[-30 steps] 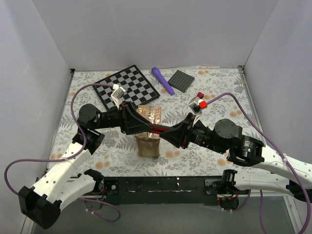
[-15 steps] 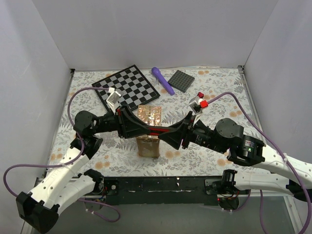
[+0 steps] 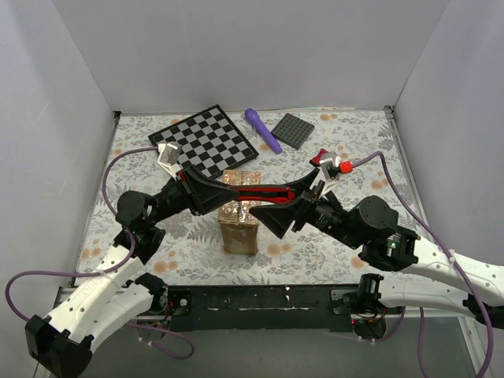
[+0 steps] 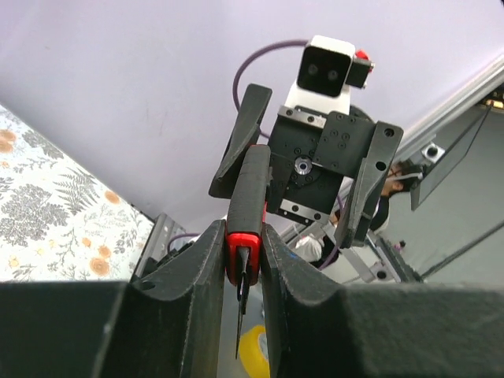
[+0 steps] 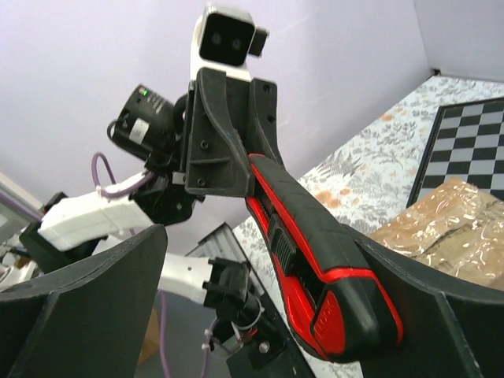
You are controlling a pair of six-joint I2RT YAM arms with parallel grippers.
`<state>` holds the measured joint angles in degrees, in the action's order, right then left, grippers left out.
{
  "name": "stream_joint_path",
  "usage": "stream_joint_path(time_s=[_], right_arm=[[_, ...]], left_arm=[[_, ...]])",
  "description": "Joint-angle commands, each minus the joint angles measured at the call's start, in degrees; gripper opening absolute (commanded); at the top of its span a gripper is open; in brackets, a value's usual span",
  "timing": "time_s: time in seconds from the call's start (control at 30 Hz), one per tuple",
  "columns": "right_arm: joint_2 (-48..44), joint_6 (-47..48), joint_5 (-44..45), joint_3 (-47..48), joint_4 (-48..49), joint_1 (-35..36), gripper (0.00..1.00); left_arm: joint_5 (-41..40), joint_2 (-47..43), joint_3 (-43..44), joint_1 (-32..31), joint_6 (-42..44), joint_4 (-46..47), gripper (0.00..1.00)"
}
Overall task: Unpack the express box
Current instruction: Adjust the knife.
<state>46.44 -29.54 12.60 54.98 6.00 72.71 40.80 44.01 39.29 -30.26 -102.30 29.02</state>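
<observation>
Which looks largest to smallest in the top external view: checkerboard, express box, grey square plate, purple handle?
1. checkerboard
2. express box, partly hidden and standing nearer the camera, so its rank over the plate is unsure
3. grey square plate
4. purple handle

Left hand [image 3: 223, 196] gripping red cutter [image 3: 264, 191] above express box [image 3: 239, 233], right hand [image 3: 277, 206] spread open

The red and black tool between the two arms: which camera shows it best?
The right wrist view: the red and black tool lies side-on, large, its ridged handle clear. The left wrist view sees it end-on, clamped in the left gripper. The top view shows the tool much smaller, over the express box.
</observation>
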Motion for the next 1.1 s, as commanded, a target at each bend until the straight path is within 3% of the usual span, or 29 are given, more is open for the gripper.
stream_joint_path(time_s=[0.0, 0.2, 0.47, 0.53, 0.63, 0.67, 0.77, 0.83, 0.93, 1.07], right_arm=[[-1.08, 1.76, 4.79, -2.85, 15.34, -0.02, 0.95], [1.2, 2.73, 8.75, -5.76, 23.7, -0.02, 0.94], [7.0, 3.96, 9.28, -4.01, 29.15, -0.02, 0.87], [8.05, 4.58, 8.76, -3.74, 31.43, -0.02, 0.75], [8.84, 5.19, 8.84, -4.18, 34.42, -0.28, 0.65], [9.02, 5.19, 8.76, -4.09, 34.78, -0.63, 0.55], [9.46, 5.19, 7.97, -4.44, 37.06, -1.25, 0.45], [9.55, 4.84, 7.7, -5.49, 39.86, -1.51, 0.46], [10.42, 4.23, 7.35, -5.94, 41.9, -1.87, 0.55], [12.1, 3.09, 5.77, -5.33, 42.78, -2.31, 0.57]], left_arm=[[-13.6, -3.57, -4.03, -0.06, -5.79, 5.69, 0.0], [-20.49, -5.95, -7.12, -0.5, -8.79, 7.81, 0.0], [-20.14, -5.6, -7.82, -1.55, -9.49, 9.48, 0.0], [-19.7, -5.34, -7.82, -1.82, -9.5, 9.31, 0.0], [-18.12, -5.25, -7.91, -2.17, -9.14, 9.3, 0.0], [-17.69, -5.34, -8.0, -2.26, -9.06, 9.31, 0.0], [-17.16, -6.04, -7.91, -2.26, -7.92, 8.25, 0.0], [-16.45, -6.13, -8.26, -2.35, -7.74, 8.77, 0.0], [-15.66, -5.69, -8.7, -2.26, -8.52, 9.91, 0.0], [-14.08, -4.72, -8.27, -2.43, -8.62, 10.19, 0.0]])
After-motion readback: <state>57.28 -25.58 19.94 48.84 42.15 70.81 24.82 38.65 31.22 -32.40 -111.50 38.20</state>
